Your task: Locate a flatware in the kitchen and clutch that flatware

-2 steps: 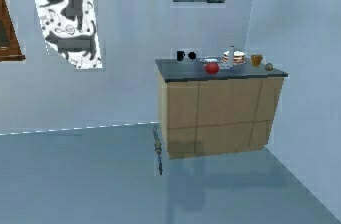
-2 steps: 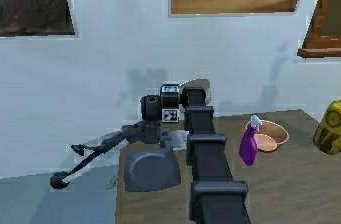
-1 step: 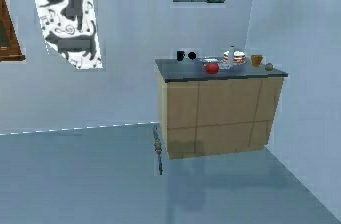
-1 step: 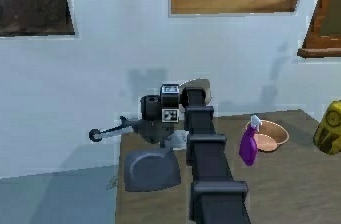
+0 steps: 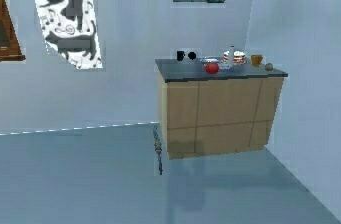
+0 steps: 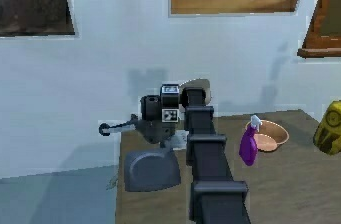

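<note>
The step in hand is judged to be search and approach, with no grasp begun. The likeliest candidate for the flatware is a thin grey long thing [image 5: 158, 152] seen in the forward view on the floor, just beside the near left bottom corner of the counter [image 5: 218, 120]. It is too small for fork, knife or spoon to be told. On the counter's dark top a dark mug [image 5: 185, 56] is set toward the back left corner, a red round thing [image 5: 212, 68] near the front edge and a brown cup [image 5: 256, 60] toward the right edge; no flatware can be made out among them. In the arm side view the gripper [image 6: 106, 127] is seen at the end of the arm [image 6: 210, 165] with bare wall behind its far end, so nothing is grasped. A purple spray bottle [image 6: 249, 143] and a bowl [image 6: 272, 138] are placed near the far edge of the desk [image 6: 288, 175]. For the step to be done well, the base should be driven toward the counter's left corner and turned until the arm side is presented to the thin thing. The arm should be lowered toward the floor only once the desk is cleared, and the thing should be met gently, lest it be pushed under the counter.
</note>
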Controlling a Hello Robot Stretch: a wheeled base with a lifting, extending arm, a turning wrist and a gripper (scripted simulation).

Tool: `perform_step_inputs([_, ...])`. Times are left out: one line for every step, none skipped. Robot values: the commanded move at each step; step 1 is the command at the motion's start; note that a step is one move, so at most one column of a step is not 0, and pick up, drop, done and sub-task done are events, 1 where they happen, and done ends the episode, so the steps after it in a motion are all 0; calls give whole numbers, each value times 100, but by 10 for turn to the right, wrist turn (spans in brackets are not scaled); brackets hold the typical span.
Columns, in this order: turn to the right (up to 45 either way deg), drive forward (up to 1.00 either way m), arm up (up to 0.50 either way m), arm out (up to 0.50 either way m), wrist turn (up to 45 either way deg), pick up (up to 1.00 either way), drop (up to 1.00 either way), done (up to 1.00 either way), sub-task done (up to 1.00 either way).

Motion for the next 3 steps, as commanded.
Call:
perform_step_inputs([0, 0, -30, 0, 0, 0, 0, 0, 0])
perform_step_inputs([0, 0, 0, 0, 0, 100, 0, 0, 0])
perform_step_inputs([0, 0, 10, 0, 0, 0, 0, 0, 0])
